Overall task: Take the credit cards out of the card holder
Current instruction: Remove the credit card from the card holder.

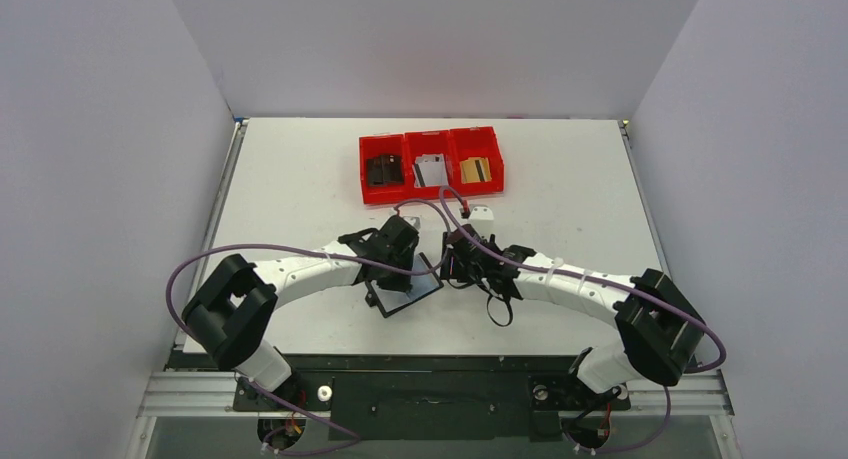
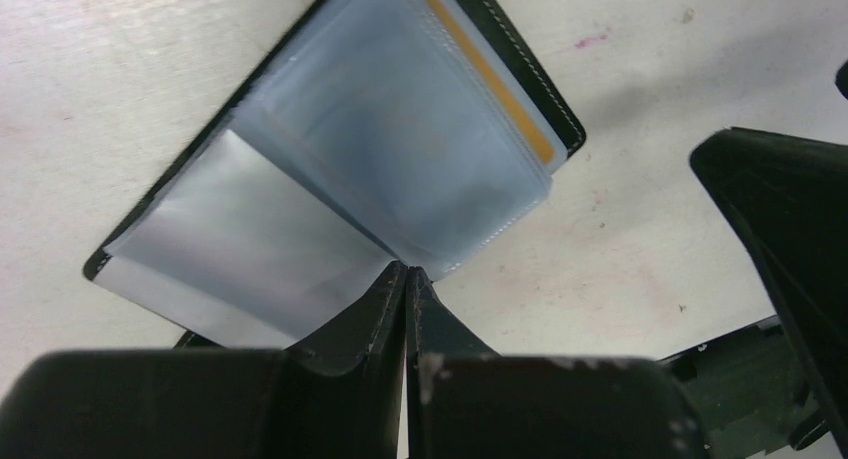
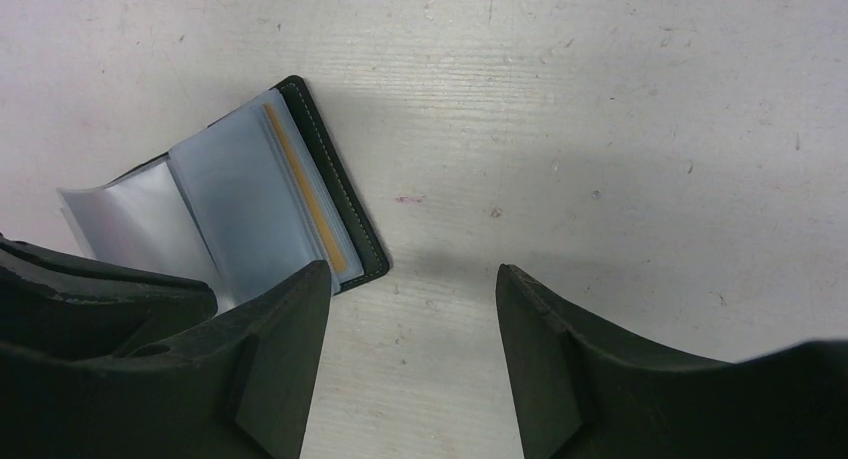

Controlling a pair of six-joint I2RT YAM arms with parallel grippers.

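Left wrist view looks down on the card holder (image 2: 380,139), lying open on the bench (image 2: 700,69) with its clear sleeves fanned. The left hand (image 2: 405,289) is closed tip to tip at the fold, at the bottom middle of the frame. Whether it nips a sleeve edge or only presses there, I cannot tell. A gold card (image 2: 492,81) shows as a thin strip along the upper right side, just inside the stitched black cover. In the right wrist view the right hand (image 3: 410,329) is spread wide and holds nothing. Its left finger sits just beside the holder's lower right corner and its right finger sits over bare bench. The step in hand looks like drawing that gold card out. To do it well, the right hand should probably narrow, come in low from the lower right and take only the card's bare edge. It should then pull straight away from the fold while the left hand pins the holder. Which side the sleeve opens on is not clear, so a gentle first tug is wise. Catching the slick plastic with the card would likely drag the whole holder. There is bare bench across the right of that frame for the pull. In the top view the two hands work close together at mid frame, so space between them is tight. The red bins (image 1: 431,164) sit well apart above, and the bench edges are far off.
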